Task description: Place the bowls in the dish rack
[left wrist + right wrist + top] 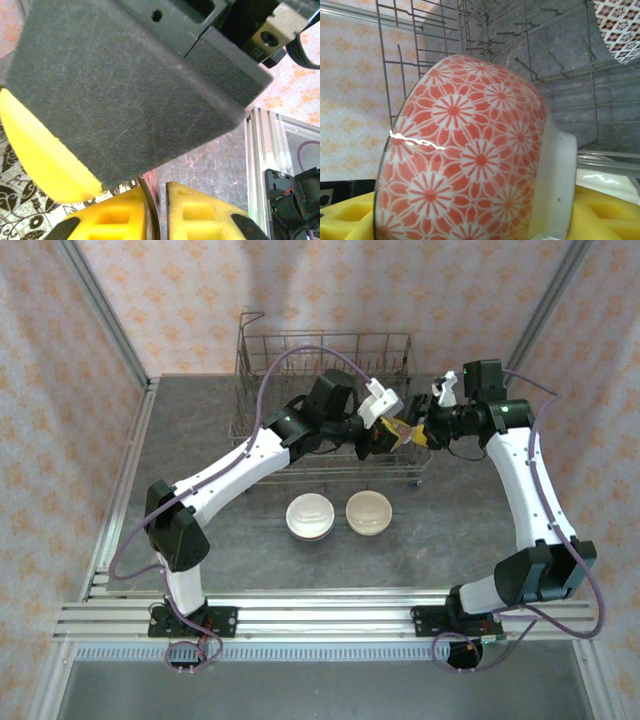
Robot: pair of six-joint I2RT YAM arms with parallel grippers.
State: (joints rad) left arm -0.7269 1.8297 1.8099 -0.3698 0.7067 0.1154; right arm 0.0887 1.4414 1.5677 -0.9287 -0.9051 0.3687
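- Patterned bowl (470, 150), resting on the finger pads: glazed ceramic, glossy, glare streak; foot ring plain white.
- Pads (600, 210): yellow, moulded, matt.
- Dish rack (325, 355) beyond them: thin grey metal wire, smooth.
- Table (215, 165) below the left fingers: grey, marbled, matt.

You're looking into a booth whose walls (60, 390) are showing pale pink wallpaper with orange motifs. A grey marbled table (250, 560) is lying between them under soft, even light, and silver aluminium rails (320, 615) are running along its near edge.
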